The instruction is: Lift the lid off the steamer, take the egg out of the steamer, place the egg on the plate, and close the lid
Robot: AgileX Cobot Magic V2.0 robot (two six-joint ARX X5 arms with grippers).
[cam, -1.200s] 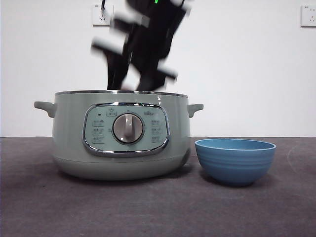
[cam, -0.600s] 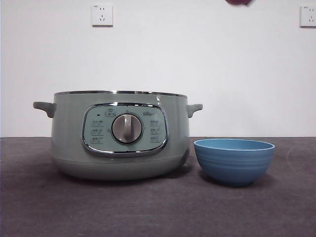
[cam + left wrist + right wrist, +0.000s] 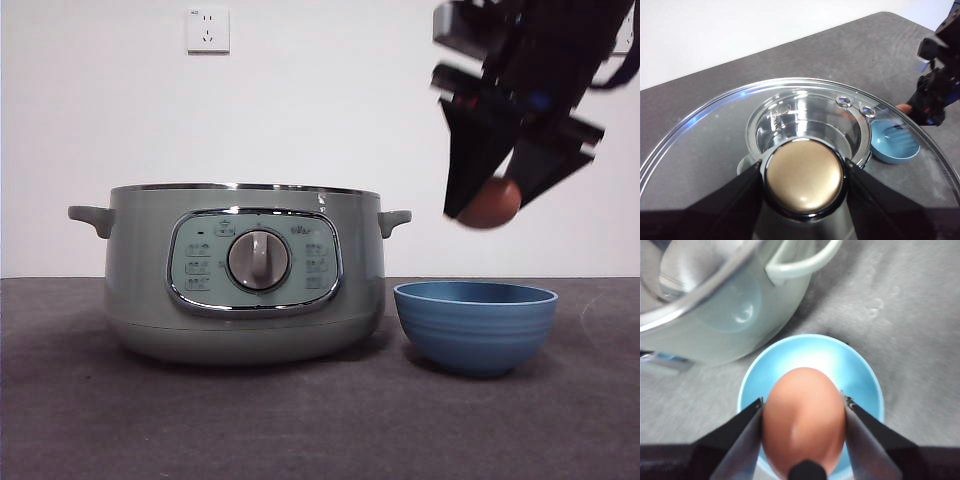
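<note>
One round sage-green electric pot (image 3: 245,272), one small ribbed blue bowl (image 3: 475,325), one brown egg (image 3: 489,203), one clear glass lid (image 3: 705,145), and seemingly two white wall sockets (image 3: 207,29).

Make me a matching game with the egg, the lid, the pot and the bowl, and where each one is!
Things:
1. egg
2. lid
3. pot
4. bowl

Places or states:
A. standing open on the table
B. held up in the left hand by its knob
C. on the table beside the pot, nothing in it
D. gripped in the right hand, above the bowl

Pairs: 1-D, 2-B, 3-A, 4-C
</note>
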